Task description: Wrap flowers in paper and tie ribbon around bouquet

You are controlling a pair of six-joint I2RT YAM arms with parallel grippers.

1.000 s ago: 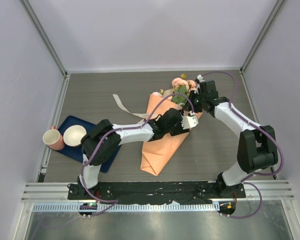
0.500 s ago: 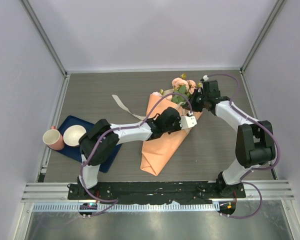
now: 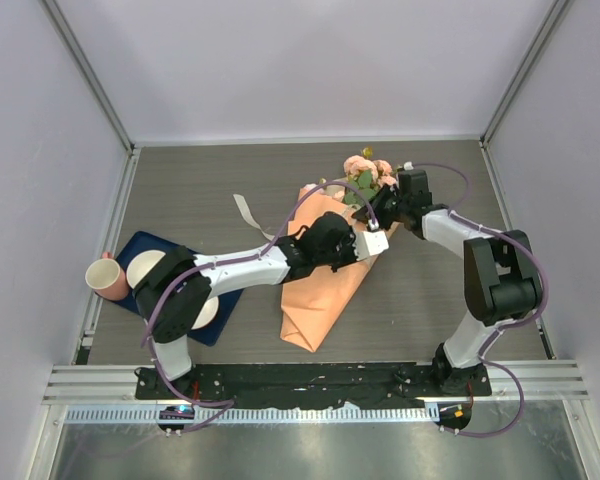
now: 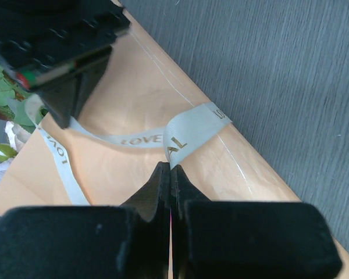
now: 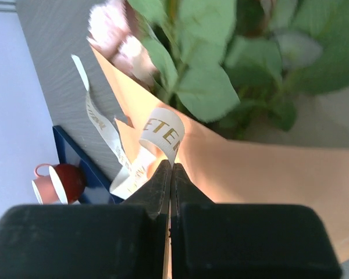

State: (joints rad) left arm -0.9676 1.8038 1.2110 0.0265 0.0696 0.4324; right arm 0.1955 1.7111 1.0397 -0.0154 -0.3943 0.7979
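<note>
While left fingers (image 4: 156,189) and right fingers (image 5: 157,187) pinch one ribbon (image 4: 189,129), one bouquet (image 3: 322,296), one tray (image 3: 128,298), one cup (image 3: 105,278)

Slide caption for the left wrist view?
Left pincer shut on the ribbon, which lies across the orange paper on the grey table.

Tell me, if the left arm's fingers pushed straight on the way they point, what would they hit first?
The left fingers are shut on the ribbon. Just beyond their tips lies the orange paper, so they would probably press into that first, though depth is hard to judge.
</note>
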